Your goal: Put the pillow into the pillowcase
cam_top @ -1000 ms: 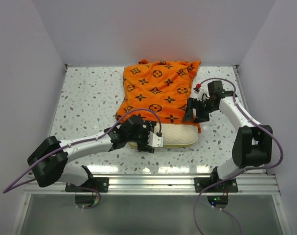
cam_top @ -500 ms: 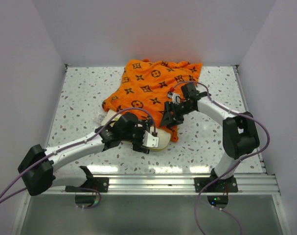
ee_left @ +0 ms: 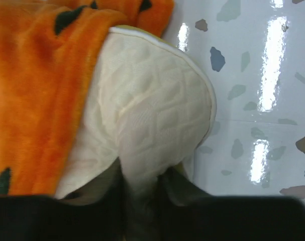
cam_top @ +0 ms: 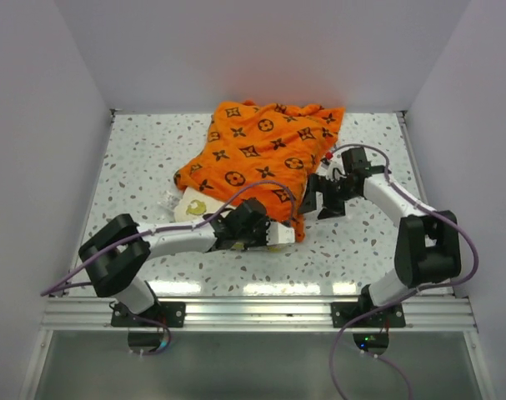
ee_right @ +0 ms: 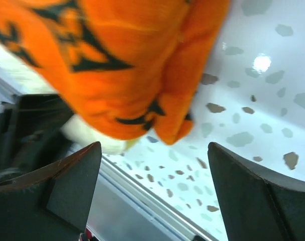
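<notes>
Pinching pillow (ee_left: 152, 115) w/ left hand (ee_left: 143, 188); wrist view only, top hides grip.

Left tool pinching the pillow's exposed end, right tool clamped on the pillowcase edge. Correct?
Not quite. The right tool is open, fingers spread wide, the pillowcase beyond them and ungripped; the right wrist view shows it. The left tool does pinch the exposed end of the pillow.

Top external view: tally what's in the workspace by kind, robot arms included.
pillowcase: 1
pillow: 1
robot arms: 2 (left arm, right arm)
total: 4
</notes>
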`<state>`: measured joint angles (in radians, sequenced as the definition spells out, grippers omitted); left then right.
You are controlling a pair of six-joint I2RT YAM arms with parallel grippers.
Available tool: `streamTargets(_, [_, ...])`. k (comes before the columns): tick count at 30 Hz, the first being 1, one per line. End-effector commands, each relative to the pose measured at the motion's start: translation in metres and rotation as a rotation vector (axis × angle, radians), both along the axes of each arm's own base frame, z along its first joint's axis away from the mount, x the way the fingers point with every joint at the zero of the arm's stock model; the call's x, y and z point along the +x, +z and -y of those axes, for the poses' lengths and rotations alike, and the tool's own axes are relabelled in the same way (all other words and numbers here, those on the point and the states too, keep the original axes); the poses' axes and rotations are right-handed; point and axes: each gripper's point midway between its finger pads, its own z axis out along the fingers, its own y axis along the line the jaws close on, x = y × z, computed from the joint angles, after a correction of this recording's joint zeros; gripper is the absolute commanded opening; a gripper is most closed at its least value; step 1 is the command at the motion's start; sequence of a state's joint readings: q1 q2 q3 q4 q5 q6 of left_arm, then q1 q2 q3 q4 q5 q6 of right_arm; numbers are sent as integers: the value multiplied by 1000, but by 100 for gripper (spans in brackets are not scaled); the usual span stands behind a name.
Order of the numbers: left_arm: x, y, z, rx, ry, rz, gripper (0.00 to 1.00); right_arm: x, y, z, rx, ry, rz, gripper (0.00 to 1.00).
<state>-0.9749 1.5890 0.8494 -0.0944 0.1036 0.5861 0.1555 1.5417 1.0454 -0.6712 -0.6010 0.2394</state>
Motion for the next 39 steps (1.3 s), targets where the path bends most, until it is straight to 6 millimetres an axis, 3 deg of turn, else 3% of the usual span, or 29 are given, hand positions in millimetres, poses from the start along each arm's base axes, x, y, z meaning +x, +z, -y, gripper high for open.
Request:
streamTargets(1, [38, 9, -7, -93, 176, -94, 17, -5, -35, 13, -99, 57, -30, 91])
streamTargets(2, [45, 14, -8, -113, 192, -128, 3, -1, -37, 9, -74, 70, -13, 91])
streamTargets(3, [54, 18, -9, -134, 217, -160, 0, -1, -39, 7, -58, 79, -7, 91])
streamTargets(4, [69, 36, -9, -207, 245, -211, 0, -3, -42, 4, -34, 80, -13, 91])
streamTargets(7, [82, 65, -8, -318, 235, -305, 0, 7, -49, -2, -3, 77, 49, 91])
streamTargets(10, [77, 77, -3, -349, 169, -331, 0, 25, -58, -9, 25, 62, 80, 89])
streamTargets(13, [72, 78, -3, -360, 153, -361, 0, 55, -53, -24, 54, 65, 183, 89])
streamTargets(19, [88, 100, -5, -455, 210, -442, 0, 70, -67, -50, 47, 147, 244, 88])
streamTargets(21, [96, 109, -6, -495, 230, -458, 0, 65, -72, -60, 81, 186, 233, 81])
streamTargets(22, [106, 122, -6, -537, 246, -467, 0, 62, -72, -63, 94, 199, 226, 63])
streamTargets(23, [110, 129, -6, -556, 246, -477, 0, 56, -70, -69, 118, 224, 219, 51])
streamTargets(24, [117, 143, -4, -581, 241, -466, 0, 54, -57, -76, 165, 249, 237, 39])
streamTargets(25, [123, 153, -4, -610, 257, -469, 0, 51, -44, -80, 206, 251, 249, 15])
streamTargets(26, [126, 161, -3, -625, 254, -467, 0, 56, -27, -84, 239, 257, 301, 0])
streamTargets(27, [133, 179, -1, -649, 244, -438, 0, 56, -8, -88, 276, 268, 337, 0])
streamTargets(28, [142, 190, -4, -671, 271, -428, 0, 60, 36, -93, 325, 274, 429, 0])
streamTargets(30, [157, 227, -7, -723, 284, -371, 0, 52, 85, -101, 419, 333, 440, 0])
streamTargets(31, [172, 241, -18, -746, 330, -317, 0, 52, 130, -103, 471, 341, 490, 0])
streamTargets(32, [179, 257, -22, -761, 339, -268, 0, 46, 159, -105, 521, 370, 551, 0])
streamTargets(33, [183, 291, -28, -789, 334, -173, 0, 38, 179, -105, 551, 383, 582, 0])
streamTargets(34, [186, 303, -34, -776, 336, -90, 0, 18, 210, -104, 607, 414, 596, 0])
streamTargets(35, [185, 312, -35, -767, 335, -40, 0, 7, 217, -102, 629, 422, 563, 0])
streamTargets(36, [177, 311, -31, -711, 343, 33, 0, -4, 217, -101, 648, 428, 506, 0])
streamTargets(38, [162, 290, -21, -650, 339, 44, 0, -33, 212, -96, 678, 450, 407, 0])
streamTargets(39, [144, 234, -9, -580, 355, -43, 0, -44, 207, -95, 687, 458, 377, 0])
